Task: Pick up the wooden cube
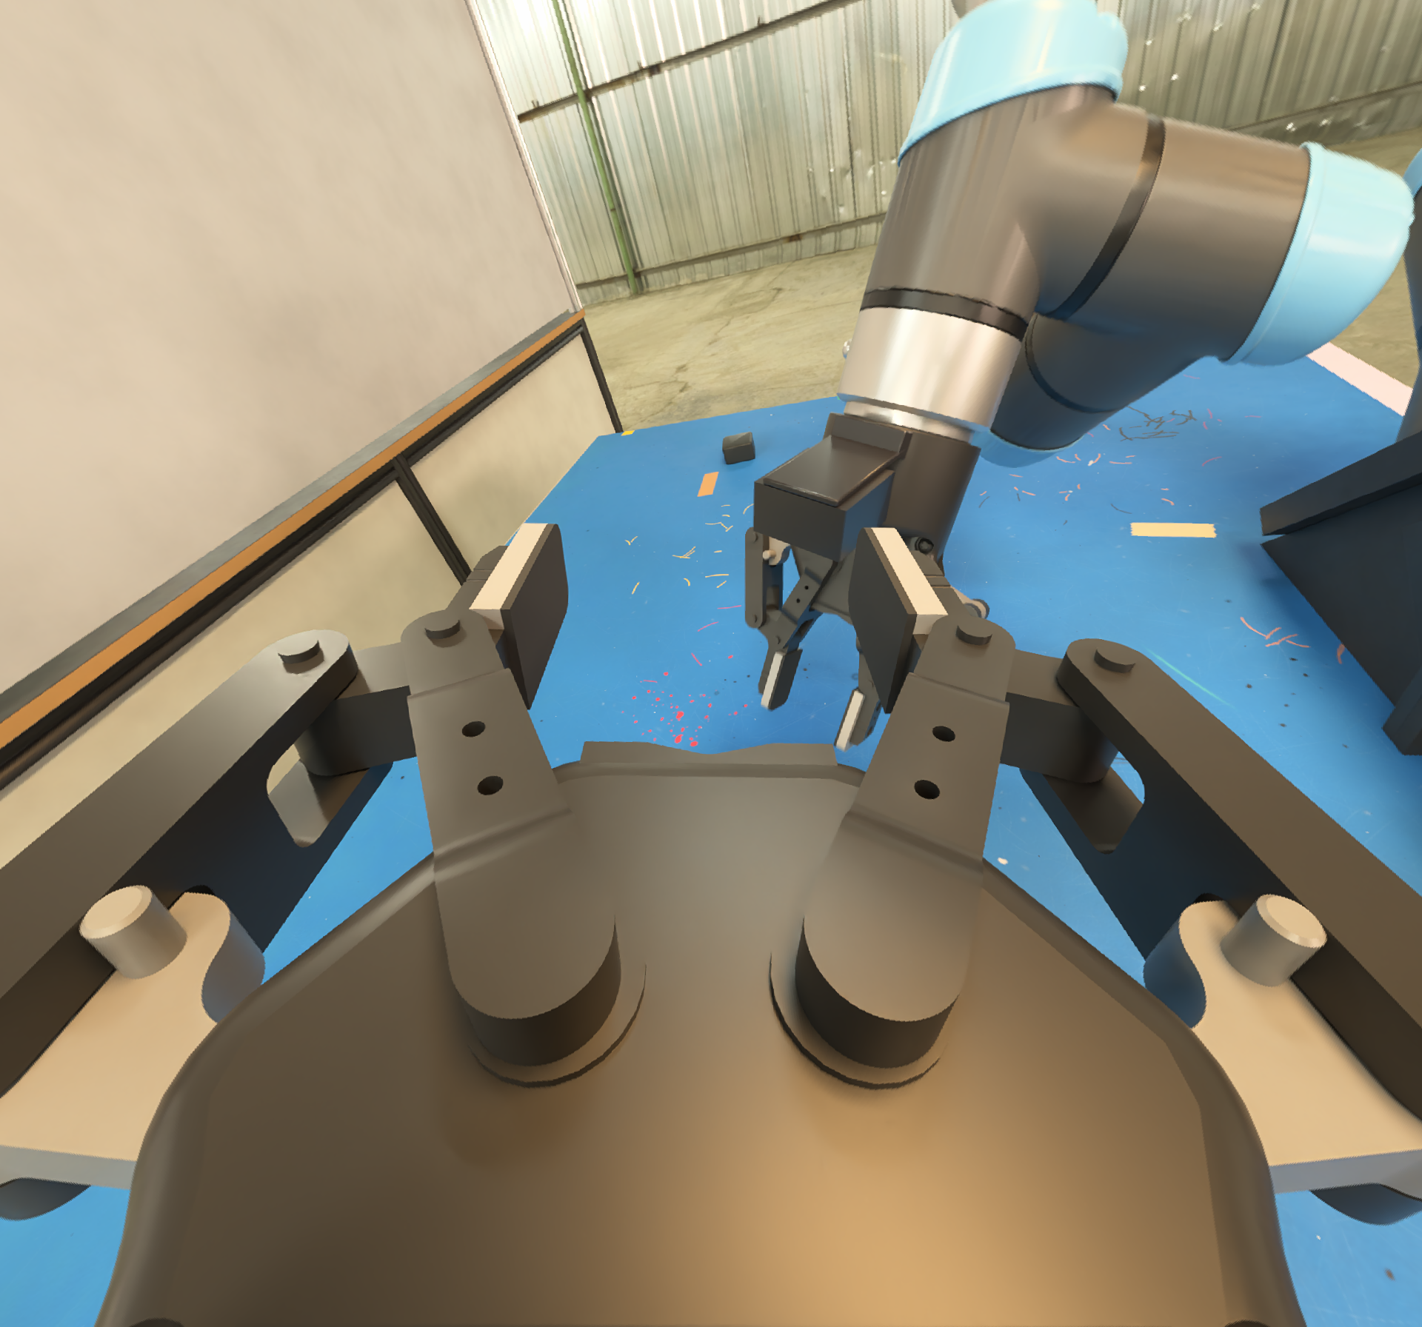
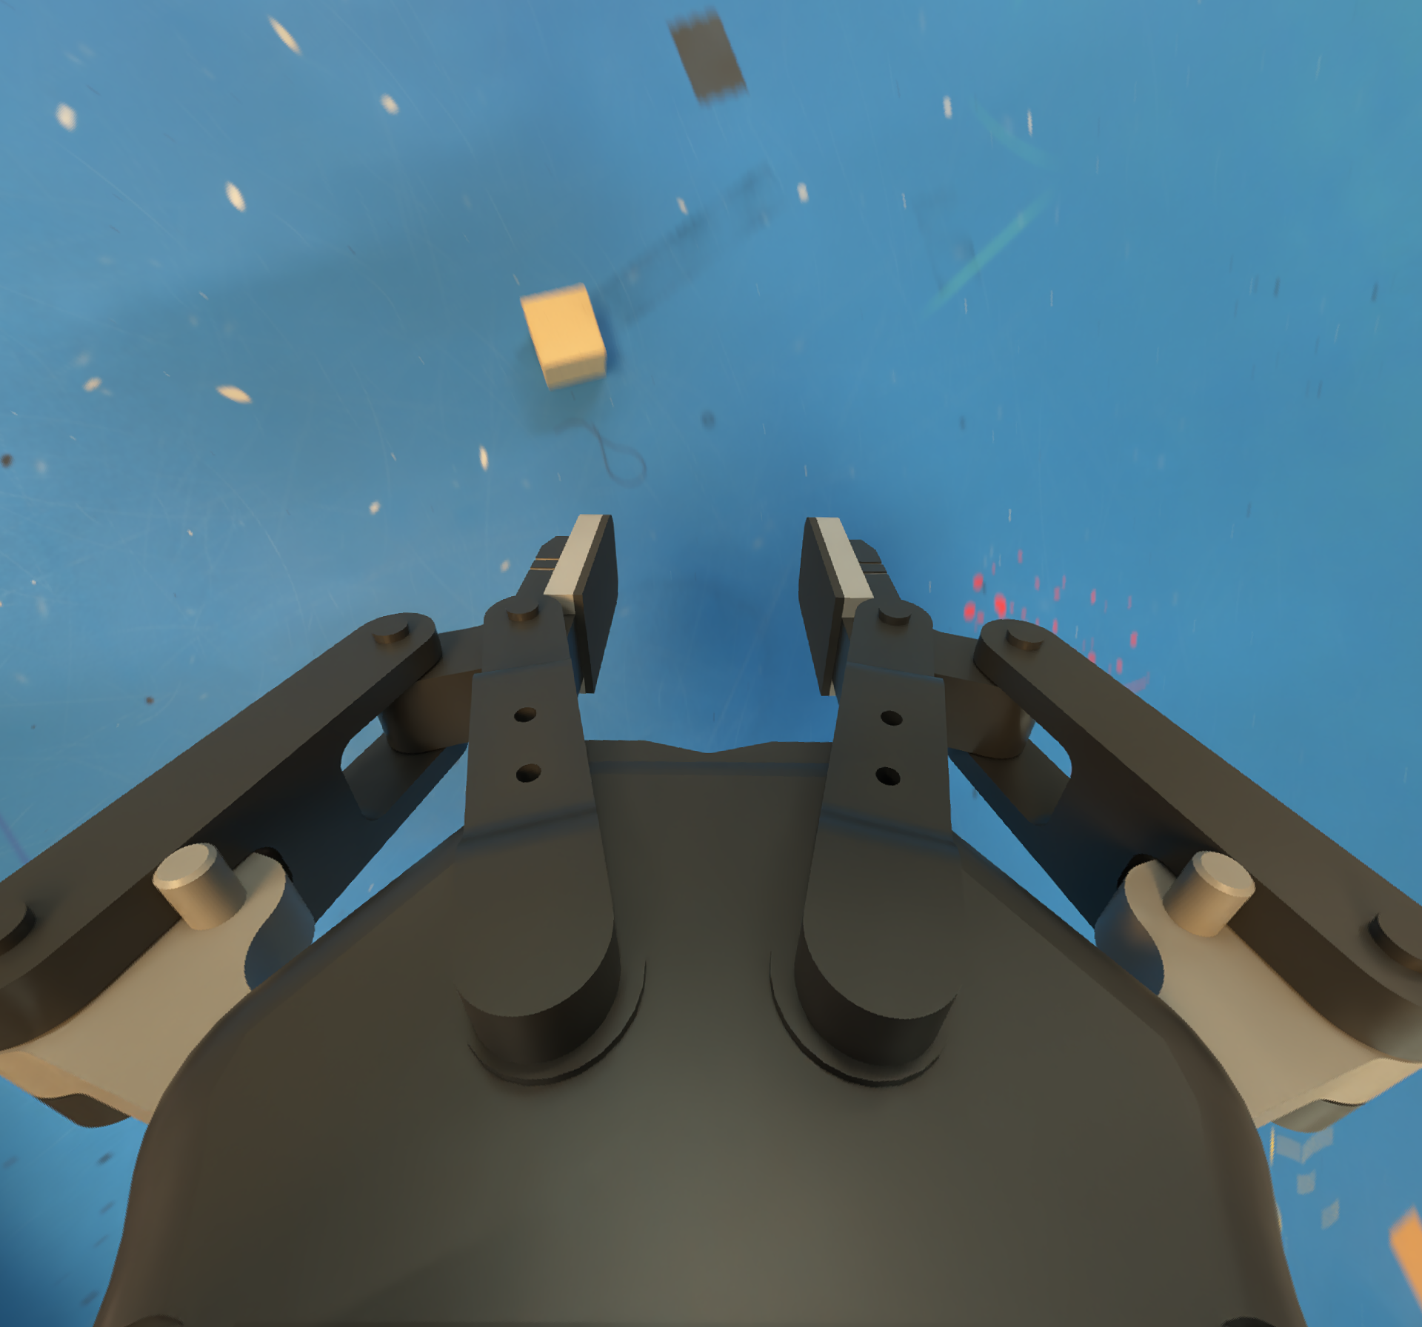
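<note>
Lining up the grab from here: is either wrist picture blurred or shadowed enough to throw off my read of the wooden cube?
Right wrist view: the wooden cube and blue table are soft and smeared, the dark patch most; a shadow lies under the open right gripper. Left wrist view: sharp, wide-angle bending at the edges, the cube not visible; left gripper open.

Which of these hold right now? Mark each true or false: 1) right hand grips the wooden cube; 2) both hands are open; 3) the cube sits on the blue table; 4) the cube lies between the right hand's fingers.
1) False: the right hand is empty, and the wooden cube lies apart from it.
2) True: the left hand is open too.
3) True: it rests on the blue table.
4) False: it lies ahead of them, left of centre.
</note>
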